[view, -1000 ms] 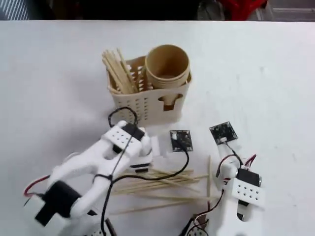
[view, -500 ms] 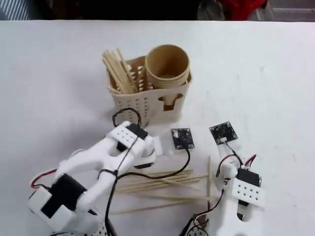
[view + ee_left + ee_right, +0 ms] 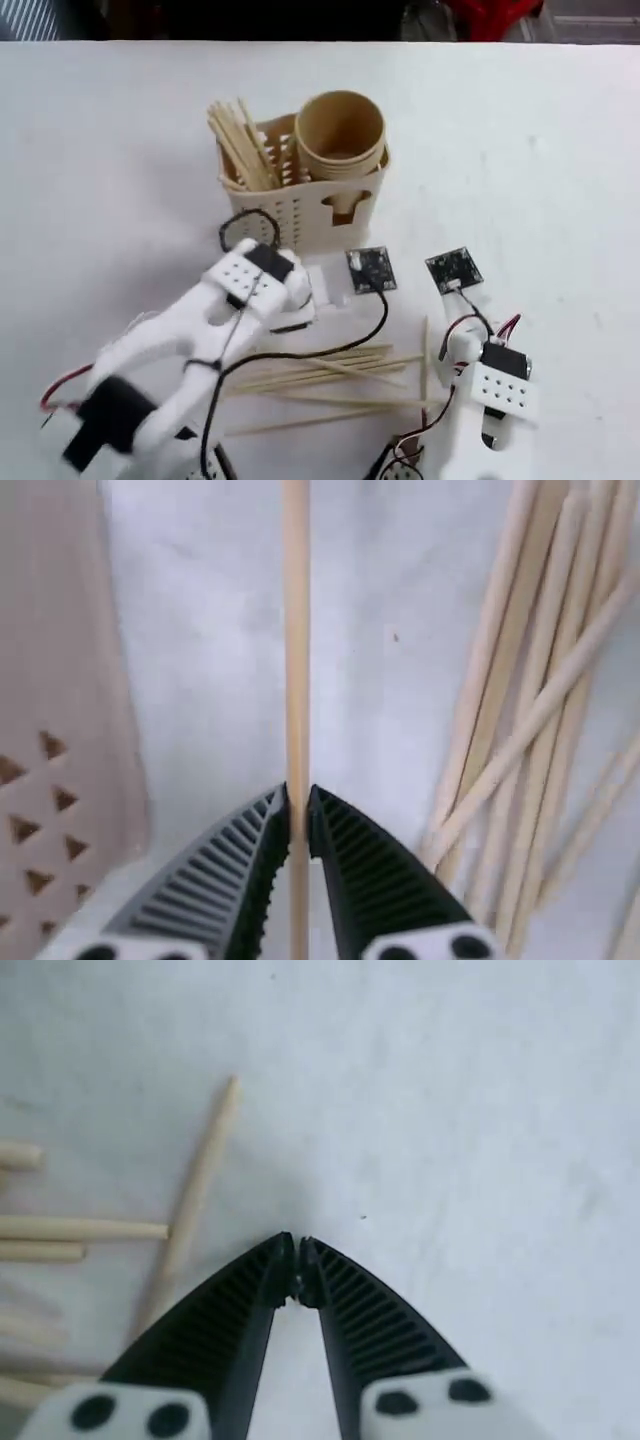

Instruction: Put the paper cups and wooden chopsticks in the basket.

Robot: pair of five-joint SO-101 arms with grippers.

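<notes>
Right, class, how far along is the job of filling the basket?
Done: stacked paper cups and a bundle of chopsticks stand in the basket. In hand: the left arm's jaws are shut on one chopstick beside the basket. Left: the loose chopsticks on the table; the right arm's jaws are shut and empty.
</notes>
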